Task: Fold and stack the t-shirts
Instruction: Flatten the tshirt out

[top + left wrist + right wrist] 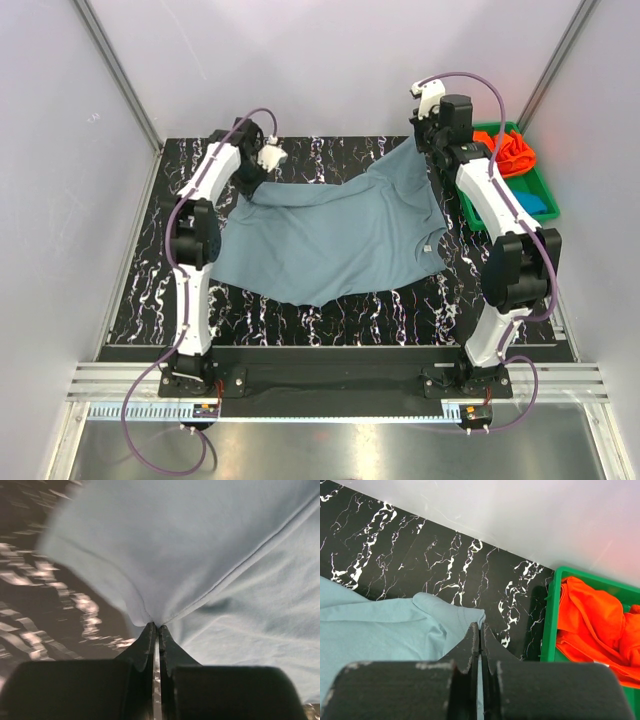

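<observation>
Spread grey-blue t-shirt (340, 235), pinched at two far points over the middle of the table (400, 310).

Its near hem is seen lying towards the near edge, and a small white neck label (426, 249) shows at the right side of the cloth. Further back, towards the far left corner, a fold of the shirt is clamped in the left gripper (156, 626). The fingers are pressed together on it, and the fabric is drawn into a peak at their tips. Towards the far edge on the right, the right gripper (480, 626) is likewise closed on a corner of the same shirt, with no gap visible between its fingers. Beyond it, in the far right corner, a green tray (550, 625) is set. The orange t-shirt (590, 615) is held at its far end and the teal-blue t-shirt (535, 203) nearer.
</observation>
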`<action>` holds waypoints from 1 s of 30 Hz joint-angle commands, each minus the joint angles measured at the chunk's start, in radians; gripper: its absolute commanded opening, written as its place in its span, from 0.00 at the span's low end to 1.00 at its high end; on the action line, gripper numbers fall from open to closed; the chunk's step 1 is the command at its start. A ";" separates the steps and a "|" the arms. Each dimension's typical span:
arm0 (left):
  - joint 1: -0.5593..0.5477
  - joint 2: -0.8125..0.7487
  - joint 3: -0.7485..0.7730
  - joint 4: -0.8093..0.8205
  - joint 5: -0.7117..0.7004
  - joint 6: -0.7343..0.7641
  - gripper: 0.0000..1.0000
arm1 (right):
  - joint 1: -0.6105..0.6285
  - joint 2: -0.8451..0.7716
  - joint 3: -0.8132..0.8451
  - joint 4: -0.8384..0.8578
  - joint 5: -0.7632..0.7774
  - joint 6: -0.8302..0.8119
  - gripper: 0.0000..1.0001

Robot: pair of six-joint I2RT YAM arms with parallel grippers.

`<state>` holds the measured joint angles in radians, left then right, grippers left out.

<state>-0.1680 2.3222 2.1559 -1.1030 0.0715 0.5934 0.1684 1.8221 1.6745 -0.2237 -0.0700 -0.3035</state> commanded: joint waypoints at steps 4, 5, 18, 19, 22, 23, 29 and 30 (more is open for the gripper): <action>0.001 -0.202 0.013 -0.021 -0.036 -0.020 0.00 | 0.006 -0.199 -0.055 0.046 0.062 0.026 0.00; 0.002 -0.252 -0.004 -0.027 -0.036 -0.032 0.00 | 0.002 -0.219 -0.062 0.047 0.067 0.035 0.00; -0.002 -0.711 0.096 -0.038 -0.179 -0.041 0.00 | -0.066 -0.575 0.132 -0.245 0.165 0.222 0.00; -0.007 -0.740 0.114 -0.034 -0.200 -0.041 0.00 | -0.064 -0.584 0.198 -0.261 0.168 0.225 0.00; -0.024 -0.820 0.144 0.018 -0.229 -0.024 0.00 | -0.064 -0.592 0.334 -0.307 0.170 0.230 0.00; -0.030 -0.839 0.144 0.055 -0.237 -0.011 0.00 | -0.066 -0.592 0.373 -0.313 0.161 0.228 0.00; -0.083 -0.974 0.110 0.220 -0.271 0.077 0.00 | -0.064 -0.521 0.726 -0.336 0.137 0.169 0.00; -0.090 -0.991 0.099 0.254 -0.277 0.080 0.00 | -0.064 -0.509 0.769 -0.326 0.141 0.152 0.00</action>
<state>-0.2470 1.3754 2.2650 -1.0180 -0.1406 0.6197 0.1040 1.2804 2.3219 -0.5735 0.0593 -0.1066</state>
